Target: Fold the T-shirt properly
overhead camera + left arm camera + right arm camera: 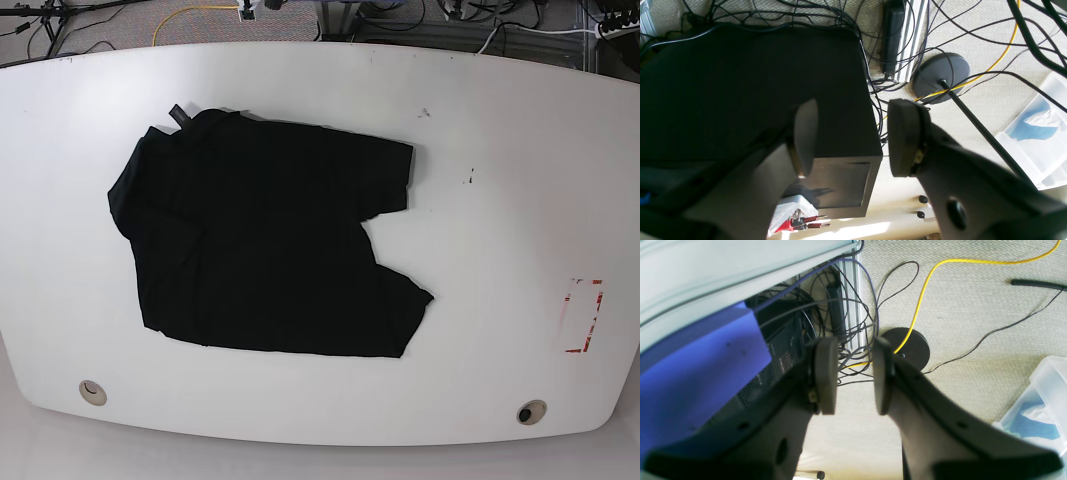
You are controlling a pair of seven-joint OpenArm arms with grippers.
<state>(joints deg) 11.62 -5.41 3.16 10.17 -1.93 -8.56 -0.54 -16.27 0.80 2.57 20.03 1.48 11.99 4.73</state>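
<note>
The black T-shirt [260, 250] lies spread and crumpled on the left half of the white table [500, 180], one sleeve pointing toward the right rear and a small tag at its far left corner. Neither arm shows in the base view. Both wrist cameras look off the table and down at the floor. My left gripper [853, 136] is open, with only the floor and a black box behind the gap. My right gripper [853, 373] is also open, a narrower gap with nothing in it. The T-shirt does not appear in either wrist view.
A red-marked rectangle [583, 317] sits near the table's right edge. Two grommet holes [92, 392] are along the front edge. On the floor are a black box [756, 83], tangled cables, a round stand base [910, 346], and a clear plastic bin [1040, 133].
</note>
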